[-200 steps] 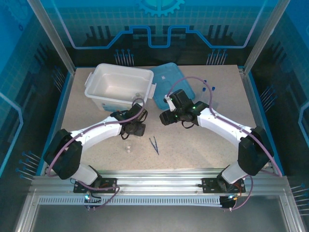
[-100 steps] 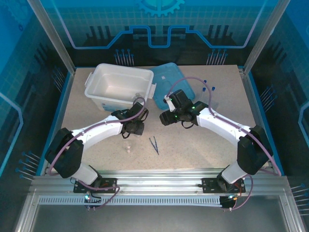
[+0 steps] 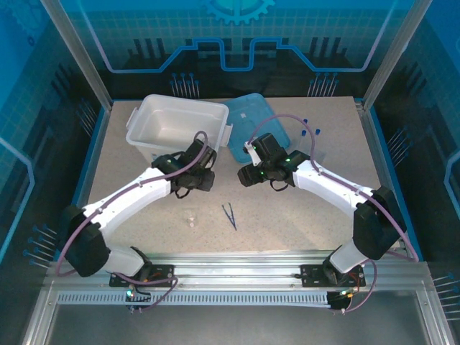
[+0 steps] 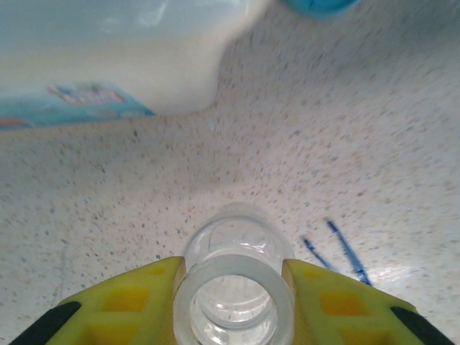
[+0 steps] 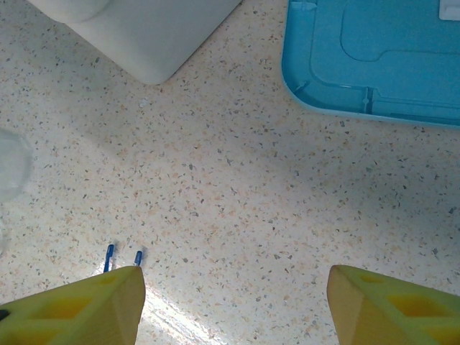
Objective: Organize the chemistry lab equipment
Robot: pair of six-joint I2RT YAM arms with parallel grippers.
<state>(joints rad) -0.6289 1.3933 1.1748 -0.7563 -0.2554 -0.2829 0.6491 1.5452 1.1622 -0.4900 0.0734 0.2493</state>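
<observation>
- A small beaker [image 3: 191, 218] stands on the table [image 3: 129, 194] at about 7 o'clock from its middle, apart from both arms.
- The dark-blue tweezers [image 3: 229, 215] lie at 6 o'clock, just right of that beaker; their tips also show in the right wrist view [image 5: 122, 255].
- The left gripper [image 4: 233, 284] is clenched on a clear glass vessel [image 4: 231, 248], one yellow finger [image 4: 136, 298] on each side. Whether it is a beaker or the flask I cannot tell.
- The right gripper [image 5: 233, 302] is released, its fingers wide apart over bare tabletop.
- The white bin [image 3: 154, 147] sits at 10 o'clock, just beyond the left gripper [image 3: 203, 172].
- The light-blue lid [image 3: 255, 115] lies at 12 o'clock, against the bin's right end.
- The blue-capped tubes [image 3: 309, 131] lie at 2 o'clock, near the lid.
</observation>
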